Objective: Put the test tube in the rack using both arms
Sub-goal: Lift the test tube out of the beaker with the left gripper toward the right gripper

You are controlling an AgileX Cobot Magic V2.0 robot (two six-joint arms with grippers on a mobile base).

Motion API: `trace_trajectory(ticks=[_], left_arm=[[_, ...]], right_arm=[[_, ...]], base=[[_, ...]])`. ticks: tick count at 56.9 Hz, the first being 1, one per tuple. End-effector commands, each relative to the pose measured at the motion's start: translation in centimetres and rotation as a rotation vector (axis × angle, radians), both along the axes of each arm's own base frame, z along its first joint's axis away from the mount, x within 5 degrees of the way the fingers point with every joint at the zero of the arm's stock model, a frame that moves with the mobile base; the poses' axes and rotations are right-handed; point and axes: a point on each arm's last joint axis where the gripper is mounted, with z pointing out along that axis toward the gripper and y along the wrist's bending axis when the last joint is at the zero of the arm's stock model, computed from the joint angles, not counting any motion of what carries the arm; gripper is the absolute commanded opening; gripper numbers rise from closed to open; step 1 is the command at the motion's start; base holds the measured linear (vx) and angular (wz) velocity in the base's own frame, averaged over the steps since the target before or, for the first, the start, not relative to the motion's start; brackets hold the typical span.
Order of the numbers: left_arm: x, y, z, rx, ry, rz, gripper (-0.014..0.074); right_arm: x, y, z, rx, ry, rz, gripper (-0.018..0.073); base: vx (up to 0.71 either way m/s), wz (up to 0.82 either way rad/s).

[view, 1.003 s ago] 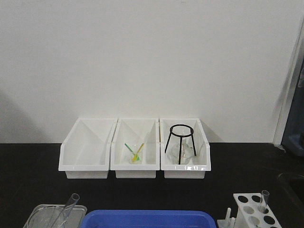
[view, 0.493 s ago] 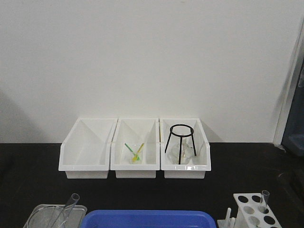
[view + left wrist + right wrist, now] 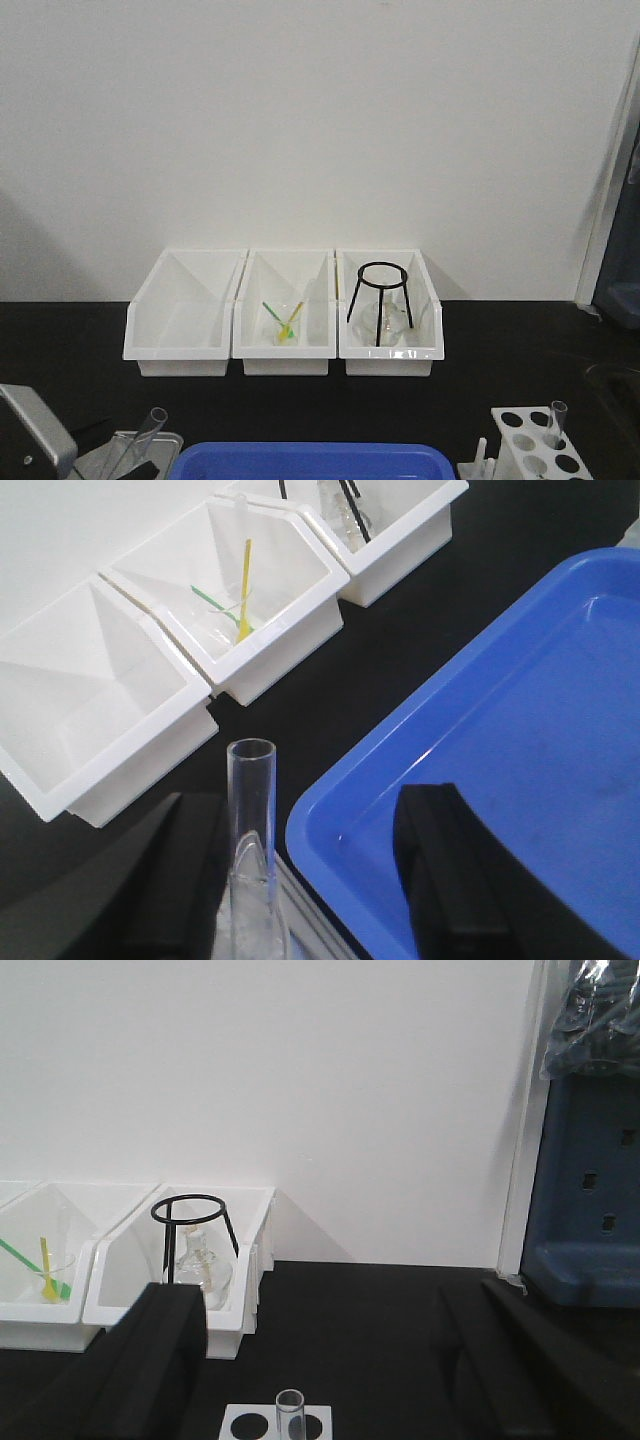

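Black fingers of your left gripper (image 3: 312, 815) are spread wide, one on each side of the test tube (image 3: 250, 800), and neither looks like it's touching the glass. That tube leans open end up in a grey tray (image 3: 170, 442) right beside the blue tray (image 3: 520, 710). Your left arm's grey wrist module (image 3: 30, 435) sits tilted in the front view's bottom-left corner. Your right gripper (image 3: 330, 1350) is splayed too and holds nothing. The rack (image 3: 230, 1430) shows low between its fingers, with another tube (image 3: 290, 1408) standing in a hole.
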Motion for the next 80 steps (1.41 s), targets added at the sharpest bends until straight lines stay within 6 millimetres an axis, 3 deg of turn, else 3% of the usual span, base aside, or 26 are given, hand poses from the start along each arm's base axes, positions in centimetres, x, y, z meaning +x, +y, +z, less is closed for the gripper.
trace_trajectory(ticks=[1, 17, 29, 39, 49, 61, 66, 71, 80], left_arm=[[1.5, -0.7, 1.8, -0.048, -0.09, -0.028, 0.0477], [5.5, -1.1, 1.5, -0.075, -0.073, 0.036, 0.0477], [6.5, -1.5, -0.8, -0.063, -0.018, 0.019, 0.0477], [6.9, -1.8, -1.5, -0.032, -0.045, -0.019, 0.0449], [7.0, -1.5, -1.7, -0.002, -0.039, 0.0, 0.0323], [7.1, -1.4, -1.5, 0.018, -0.07, 0.01, 0.0074], [7.0, -1.4, -1.1, 0.009, -0.095, 0.006, -0.001], [6.7, -1.4, 0.2, -0.02, -0.145, 0.003, -0.0009], [5.0, -1.4, 5.7, -0.236, -0.279, 0.01, -0.0008]], right_arm=[[0.1, -0.1, 1.9, -0.012, -0.129, -0.004, 0.0512], [0.1, -0.1, 1.9, -0.012, -0.129, -0.004, 0.0512], [0.1, -0.1, 1.9, -0.012, -0.13, -0.004, 0.0512], [0.1, -0.1, 1.9, -0.012, -0.13, -0.004, 0.0512], [0.1, -0.1, 1.9, -0.011, -0.129, -0.004, 0.0512], [0.1, -0.1, 1.9, -0.011, -0.128, -0.004, 0.0512], [0.1, -0.1, 1.9, -0.011, -0.128, -0.004, 0.0512], [0.1, -0.1, 1.9, -0.011, -0.128, -0.004, 0.0512], [0.1, 0.0, 2.2, 0.001, -0.148, 0.001, 0.0512]], base=[[0.0, 0.0], [0.0, 0.0], [0.0, 0.0], [0.0, 0.0], [0.0, 0.0], [0.0, 0.0], [0.0, 0.0], [0.0, 0.0], [0.0, 0.0]])
